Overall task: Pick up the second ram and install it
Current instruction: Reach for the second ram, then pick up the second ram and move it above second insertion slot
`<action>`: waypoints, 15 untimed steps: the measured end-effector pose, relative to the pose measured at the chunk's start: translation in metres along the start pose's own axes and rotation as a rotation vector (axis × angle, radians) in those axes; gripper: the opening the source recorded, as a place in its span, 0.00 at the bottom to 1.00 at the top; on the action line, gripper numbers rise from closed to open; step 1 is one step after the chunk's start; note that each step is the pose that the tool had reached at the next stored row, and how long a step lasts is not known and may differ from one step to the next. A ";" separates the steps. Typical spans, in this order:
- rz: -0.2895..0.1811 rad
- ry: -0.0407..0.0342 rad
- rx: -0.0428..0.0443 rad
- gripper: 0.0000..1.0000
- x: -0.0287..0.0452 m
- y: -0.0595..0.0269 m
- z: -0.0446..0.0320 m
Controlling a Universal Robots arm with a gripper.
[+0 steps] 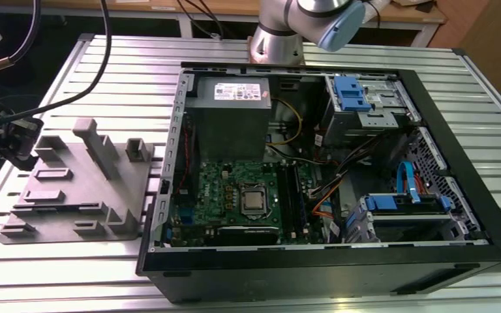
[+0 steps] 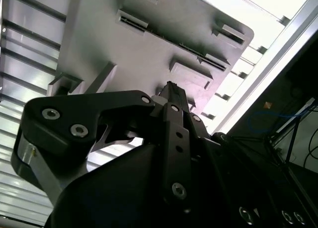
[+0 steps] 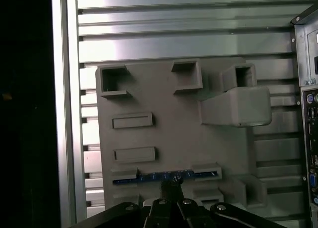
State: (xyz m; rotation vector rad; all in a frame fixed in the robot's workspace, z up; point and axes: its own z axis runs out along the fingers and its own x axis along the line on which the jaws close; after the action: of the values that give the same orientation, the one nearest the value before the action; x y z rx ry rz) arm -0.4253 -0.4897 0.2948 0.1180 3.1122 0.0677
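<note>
Beneath the tips of the gripper [image 3: 171, 187], in the first wrist view, runs the ram [image 3: 146, 178], a thin dark stick with a bluish sheen standing on edge in a slot of the grey tray [image 3: 164, 133]. Raised blocks [image 3: 206, 169] on either side of the gripper cradle its ends. This keeps it upright with the top edge exposed, presumably so it can be pinched across its thin faces from above. The gripper sits over the stick's middle, where a hold should carry it level. Its fingers [image 2: 175, 121] are drawn fully together, closed and empty, well above the ram's upper edge. The ram is seated in its slot, not lifted. Past the tray, away from the gripper, the open case [image 1: 320, 267] lies on the ribbed table [image 1: 102, 72] with its board facing up. The memory slots there are too dark to tell whether any is filled.
</note>
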 end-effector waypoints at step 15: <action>0.000 0.0001 0.0000 0.07 0.0002 -0.0003 0.0002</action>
State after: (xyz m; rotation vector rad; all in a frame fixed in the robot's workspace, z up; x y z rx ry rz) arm -0.4255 -0.4900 0.2947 0.1179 3.1122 0.0677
